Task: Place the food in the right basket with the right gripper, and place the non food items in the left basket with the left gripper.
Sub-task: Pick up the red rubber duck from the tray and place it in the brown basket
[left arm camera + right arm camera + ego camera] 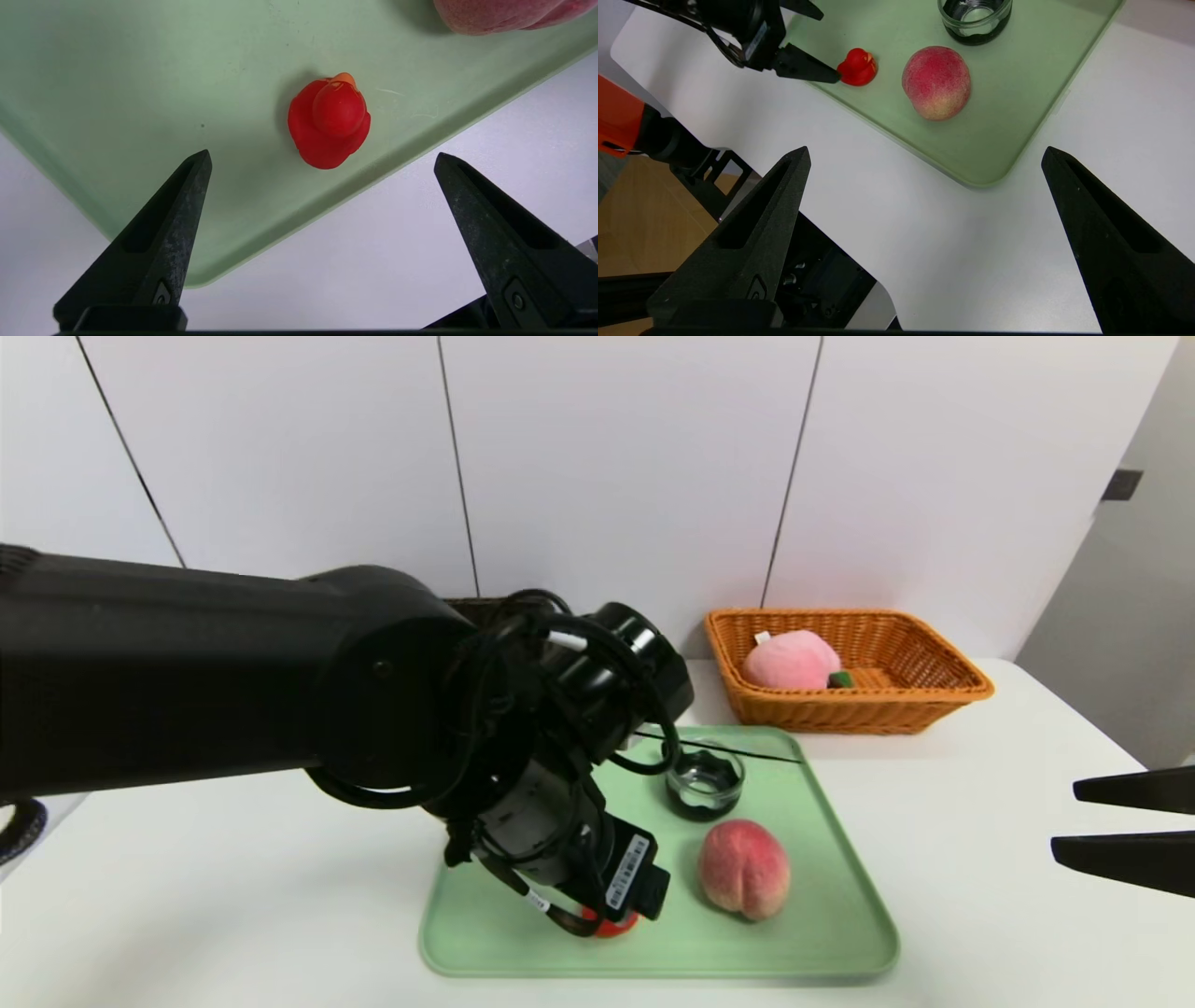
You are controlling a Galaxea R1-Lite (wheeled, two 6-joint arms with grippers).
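Left claw (322, 156) spread wide, hovering over red toy duck (328, 122) at green tray's (831, 933) near edge. Right claw (924, 154) parked, fingers apart, at 3 o'clock. Peach (744, 869) beside duck; glass jar (705, 782) beyond; orange basket (934, 705) at 1 o'clock.

duck (328, 122): bare tray (140, 70) all round; peach (495, 14) well apart

White panelled wall (616, 457) behind white table (980, 896); wood floor (640, 224).
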